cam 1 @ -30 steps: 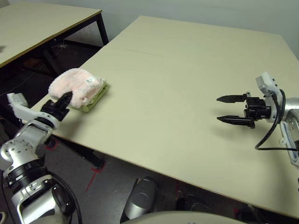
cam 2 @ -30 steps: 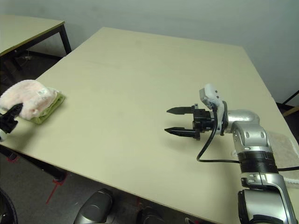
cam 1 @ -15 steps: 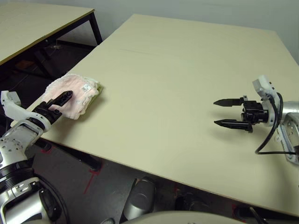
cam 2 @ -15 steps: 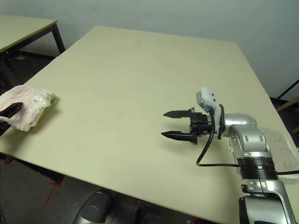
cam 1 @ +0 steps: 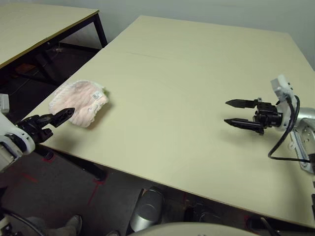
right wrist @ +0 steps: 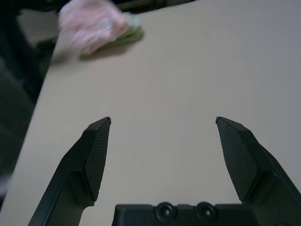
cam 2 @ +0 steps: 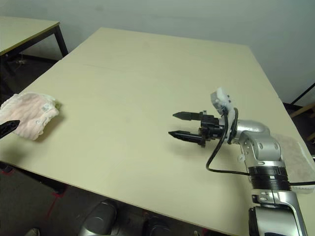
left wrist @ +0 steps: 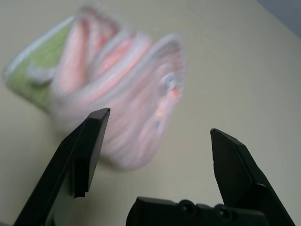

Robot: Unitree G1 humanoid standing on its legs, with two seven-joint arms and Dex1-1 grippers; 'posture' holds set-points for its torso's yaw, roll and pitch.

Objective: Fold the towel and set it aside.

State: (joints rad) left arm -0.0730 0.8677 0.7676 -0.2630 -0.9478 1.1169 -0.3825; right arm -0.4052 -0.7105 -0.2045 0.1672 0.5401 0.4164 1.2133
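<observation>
The pale pink terry cloth towel [cam 1: 79,102], folded into a soft bundle with a small white label showing on top, lies near the left edge of the pale yellow-beige worktop [cam 1: 177,93], towards the near left corner. From the left wrist view a lime-green cloth [left wrist: 35,70] shows beneath it, peeking out on one side. The left gripper [cam 1: 58,117] hangs just off the worktop's left edge, close beside the pink towel but not touching it, its two black fingers spread apart and holding nothing; the wrist view shows the bundle at the upper left, mostly beyond the left finger. The right gripper [cam 1: 237,113] hovers over the right side of the worktop, well apart from the towel, with its fingers pointing left across the bare surface and likewise parted and empty. A black cable [cam 1: 280,142] loops down from the right wrist. At the far right edge a beige textured cloth [cam 2: 298,157] lies beside the silver right arm. A second worktop with black legs [cam 1: 39,24] stands further off to the left.
</observation>
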